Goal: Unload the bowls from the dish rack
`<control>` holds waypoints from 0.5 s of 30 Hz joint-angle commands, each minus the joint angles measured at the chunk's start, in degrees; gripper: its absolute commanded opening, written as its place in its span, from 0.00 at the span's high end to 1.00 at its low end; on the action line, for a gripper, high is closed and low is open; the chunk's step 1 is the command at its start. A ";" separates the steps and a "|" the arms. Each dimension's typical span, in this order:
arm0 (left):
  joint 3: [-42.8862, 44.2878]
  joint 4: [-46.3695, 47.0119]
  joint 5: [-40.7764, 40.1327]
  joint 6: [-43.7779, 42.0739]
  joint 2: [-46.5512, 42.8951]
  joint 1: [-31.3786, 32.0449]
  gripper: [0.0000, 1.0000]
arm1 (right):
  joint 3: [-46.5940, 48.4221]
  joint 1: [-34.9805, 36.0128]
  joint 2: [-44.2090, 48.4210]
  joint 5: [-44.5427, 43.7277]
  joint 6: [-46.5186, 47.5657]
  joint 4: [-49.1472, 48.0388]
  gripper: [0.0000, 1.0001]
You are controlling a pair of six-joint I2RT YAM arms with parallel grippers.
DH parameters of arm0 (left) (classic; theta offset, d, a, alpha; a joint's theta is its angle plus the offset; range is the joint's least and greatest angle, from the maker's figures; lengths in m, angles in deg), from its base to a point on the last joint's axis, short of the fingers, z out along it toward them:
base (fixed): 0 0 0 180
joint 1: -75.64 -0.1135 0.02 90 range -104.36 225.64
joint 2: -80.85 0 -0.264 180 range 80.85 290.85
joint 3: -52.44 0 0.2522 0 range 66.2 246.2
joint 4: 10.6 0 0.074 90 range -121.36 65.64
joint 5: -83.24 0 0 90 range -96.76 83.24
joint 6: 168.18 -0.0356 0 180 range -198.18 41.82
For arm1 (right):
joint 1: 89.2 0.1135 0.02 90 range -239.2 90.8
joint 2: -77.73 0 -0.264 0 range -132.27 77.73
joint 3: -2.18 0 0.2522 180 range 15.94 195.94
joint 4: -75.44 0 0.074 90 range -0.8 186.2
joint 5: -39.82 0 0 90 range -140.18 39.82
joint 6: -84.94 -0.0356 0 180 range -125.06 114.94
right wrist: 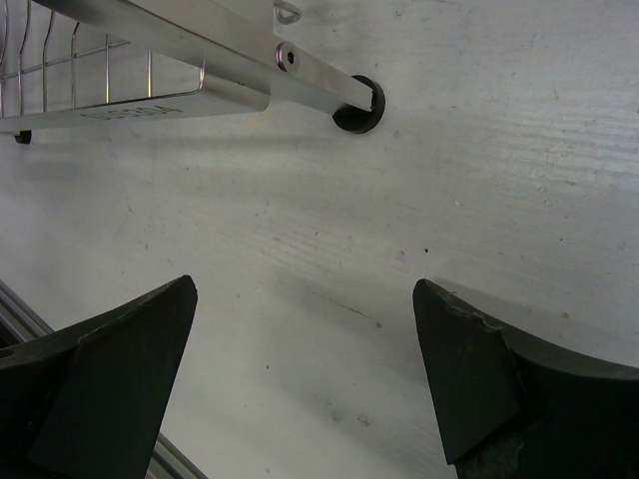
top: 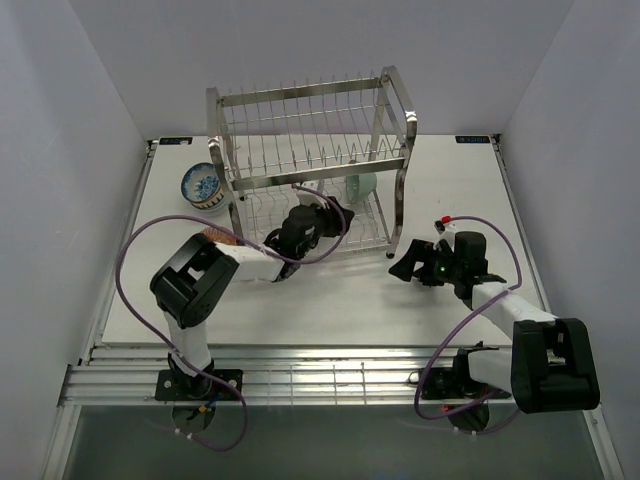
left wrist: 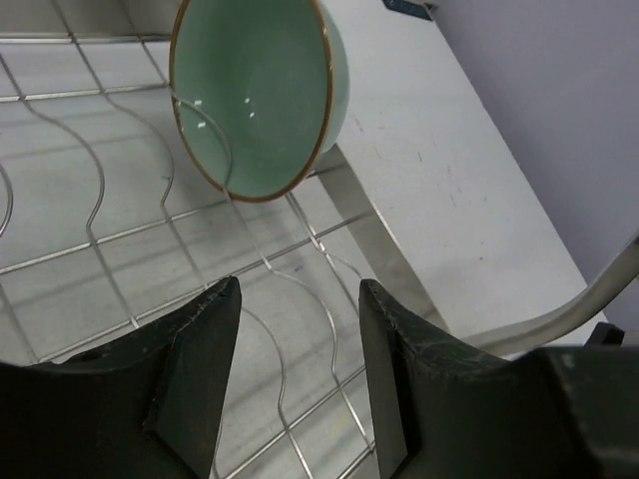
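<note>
- Reaching with the left gripper [left wrist: 300,299] into the lower tier of the rack [top: 411,130] for the mint bowl [left wrist: 265,95]. Judged step: approach, grasp not yet made.
- Mint bowl stands on edge in the wire slots at the right end of the lower tier. Its hollow faces the wrist camera and one wire crosses its front. It lies ahead of the fingertips, untouched.
- To do it well: put one finger inside the hollow and one behind the wall, then pinch the rim clear of that wire. Lift out of the slot before drawing back, minding the upper tier overhead.
- Risk, my reading: the glazed rim may slip, and a wire caught under a pad would spoil the grip.
- Left jaws stand partly apart. Only rack wire shows beyond the gap, and they hold nothing.
- Right gripper [right wrist: 305,299]: jaws wide, empty, over the table [right wrist: 499,200] near the rack foot [right wrist: 357,105].
- Blue-and-white bowl [top: 203,185] sits on the table, left of the rack.
</note>
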 commanded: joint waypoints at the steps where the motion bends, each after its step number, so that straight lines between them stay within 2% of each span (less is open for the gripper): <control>1: 4.88 5.05 3.12 1.34 0.23 -0.90 0.39 | 0.94 0.15 -0.81 1.28 0.33 -2.14 0.05; 9: 13.50 6.29 7.61 0.64 9.27 -3.37 0.39 | 0.94 0.15 -1.16 1.36 0.33 -2.14 0.05; 15: 19.30 4.98 6.03 -0.07 14.30 -4.33 0.38 | 0.85 0.15 -0.81 1.45 0.33 -2.14 0.05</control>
